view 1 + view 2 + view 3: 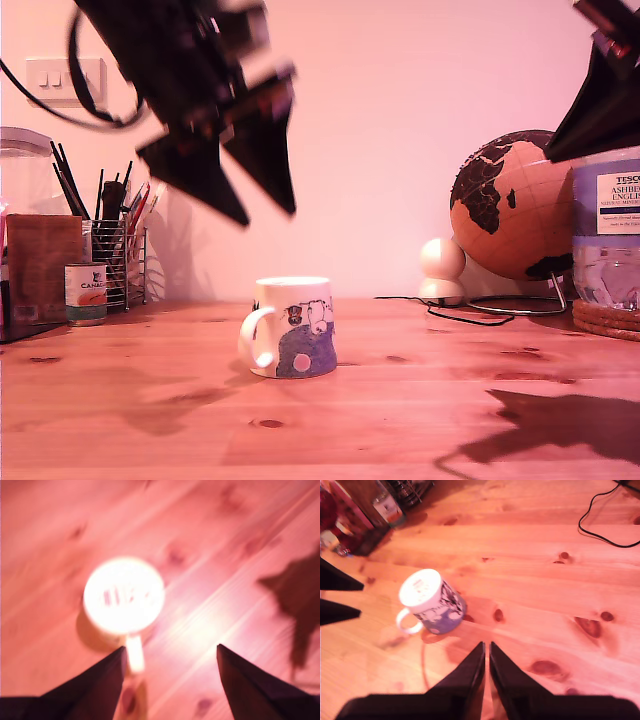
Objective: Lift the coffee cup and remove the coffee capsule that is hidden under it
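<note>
Coffee cup (291,328) stands mouth-down on the wooden table (400,420), near the middle of the exterior view, with its loop handle toward the exterior view's left and the blue-purple band at the table surface. No gripper touches it. The capsule does not show in any view. My first gripper (170,655) hangs well above the cup with its two dark fingers (100,680) spread wide apart and nothing between them; in the first wrist view, which is blurred, the cup's white base (123,595) lies beyond the fingertips and the handle points toward the fingers. In the exterior view this gripper (270,215) appears as a dark, blurred shape high at the exterior view's upper left, tips pointing down. My second gripper (486,645) has its fingers pressed almost together, only a thin slit between them, and grips nothing; the cup (432,605) lies well apart from its tips in the second wrist view. A dark arm part (600,90) shows at the exterior view's upper right. At the back of the table: a small labelled tin can (86,292) and a wire pen holder (120,260) at the exterior view's left, a globe (510,205) and a plastic bottle (606,230) at its right, with a black cable (450,312) running along the table
</note>
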